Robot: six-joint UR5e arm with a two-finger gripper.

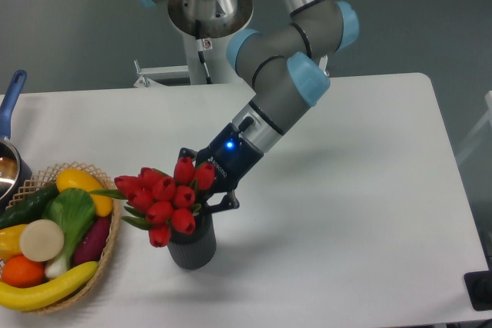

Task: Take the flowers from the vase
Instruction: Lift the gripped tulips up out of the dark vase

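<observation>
My hand reaches low behind the flowers, which stand in the vase on the surface, though I cannot tell whether it grips them.

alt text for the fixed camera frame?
A robot gripper reaches into a bunch of red tulips standing in a dark grey vase on a white table; its fingers are hidden. A fruit basket sits left.

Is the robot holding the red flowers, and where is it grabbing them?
It cannot be told. The tool reaches in behind the flowers, which hide its fingertips. The flowers stand in the vase.
</observation>
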